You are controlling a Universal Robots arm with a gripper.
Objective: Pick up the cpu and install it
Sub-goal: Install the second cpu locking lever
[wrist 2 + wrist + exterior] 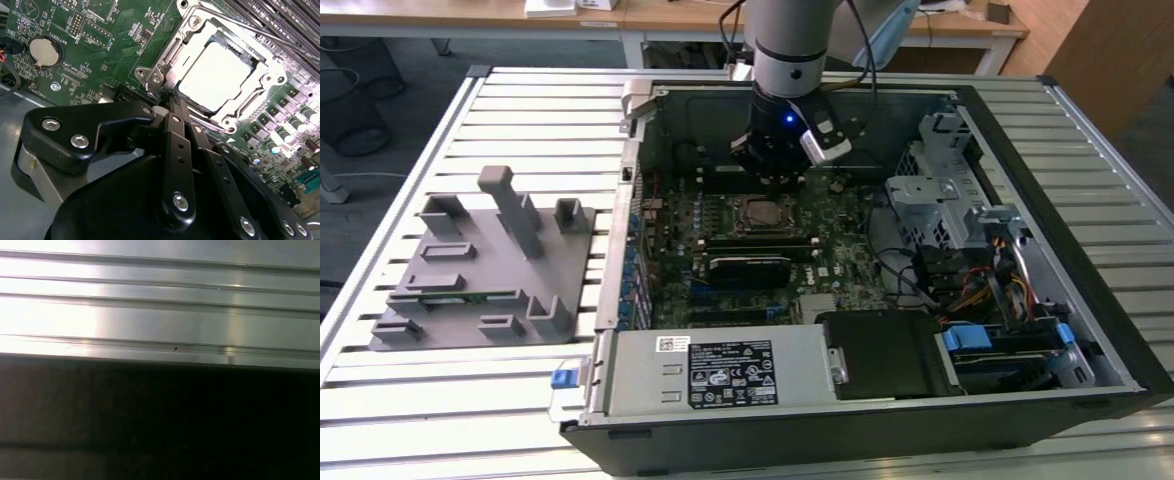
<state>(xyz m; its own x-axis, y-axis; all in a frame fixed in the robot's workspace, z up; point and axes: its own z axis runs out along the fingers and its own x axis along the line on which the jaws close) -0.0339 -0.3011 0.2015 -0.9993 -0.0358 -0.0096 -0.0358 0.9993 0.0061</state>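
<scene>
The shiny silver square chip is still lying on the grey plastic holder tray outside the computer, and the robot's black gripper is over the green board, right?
Not quite. The shiny silver square chip sits in the metal socket frame on the green board, as the second wrist view shows. The black gripper is over that board.

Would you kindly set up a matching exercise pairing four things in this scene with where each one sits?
1. cpu
2. gripper
3. grey fixture block
4. coin battery

A. on the slatted table, at the exterior view's left of the case
B. lying in the socket frame
C. on the green board, apart from the socket
D. above the board, just beside the socket

Pairs: 1-B, 2-D, 3-A, 4-C
</scene>
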